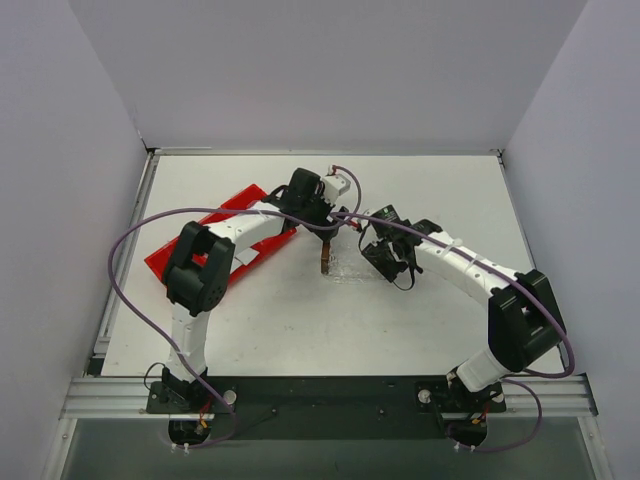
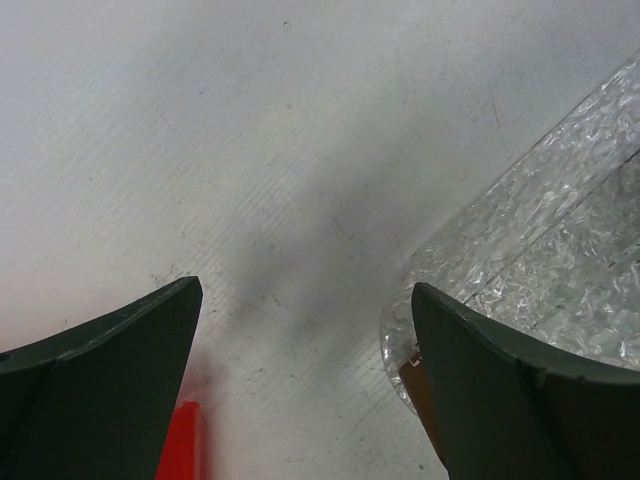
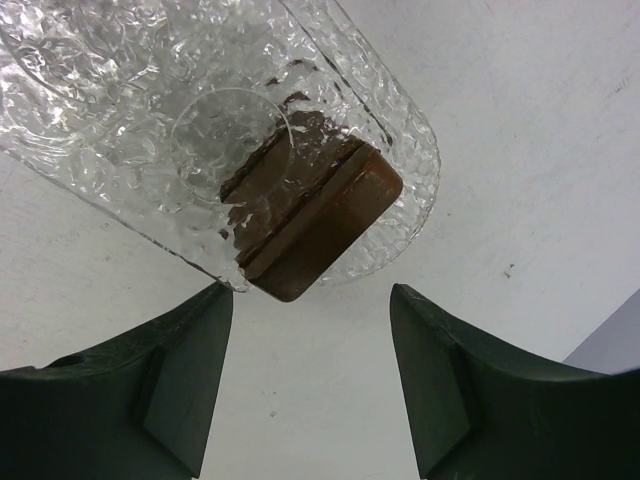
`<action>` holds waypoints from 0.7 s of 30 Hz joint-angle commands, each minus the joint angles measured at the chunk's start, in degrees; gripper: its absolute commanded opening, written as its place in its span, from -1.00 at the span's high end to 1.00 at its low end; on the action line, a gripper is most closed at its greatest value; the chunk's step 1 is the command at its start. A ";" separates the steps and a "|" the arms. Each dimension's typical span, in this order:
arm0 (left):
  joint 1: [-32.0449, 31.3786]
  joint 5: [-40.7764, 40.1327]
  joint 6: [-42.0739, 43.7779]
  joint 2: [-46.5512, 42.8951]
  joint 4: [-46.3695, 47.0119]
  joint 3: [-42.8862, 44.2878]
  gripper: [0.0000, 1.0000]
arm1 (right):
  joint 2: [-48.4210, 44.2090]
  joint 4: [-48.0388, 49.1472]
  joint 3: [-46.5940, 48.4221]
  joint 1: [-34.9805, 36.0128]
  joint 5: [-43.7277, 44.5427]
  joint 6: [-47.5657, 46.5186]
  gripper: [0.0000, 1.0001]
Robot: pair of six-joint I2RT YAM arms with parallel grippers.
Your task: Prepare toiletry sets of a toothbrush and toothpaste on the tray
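A flat, clear, textured plastic tray point(image 1: 352, 268) with rounded ends lies on the white table point(image 1: 300, 330). The left hand point(image 2: 305, 290) hovers at the tray's left end, its dark fingers spread wide over bare table. The right hand point(image 3: 310, 290) hangs just off the tray's right end, its fingers likewise apart and gripping nothing. A brown rectangular block point(image 3: 320, 225) shows at the left end of the tray; whether it sits on or under the plastic cannot be told. A red plastic bin point(image 1: 160, 262) lies left of the tray, apart from it.
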 commanded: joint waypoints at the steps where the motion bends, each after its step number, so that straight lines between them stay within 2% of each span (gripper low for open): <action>1: -0.82 -0.42 0.82 -3.49 2.19 0.06 -0.95 | 0.67 0.10 2.55 -0.94 2.56 -0.12 -0.18; 13: -2.14 -0.95 0.56 -3.23 2.54 0.06 -0.95 | 0.50 0.37 2.02 -2.52 1.95 -0.30 -0.18; 21: -2.23 -3.05 1.00 -3.05 4.03 1.37 -0.95 | -4.42 -1.39 0.26 -2.61 -1.65 1.19 -0.20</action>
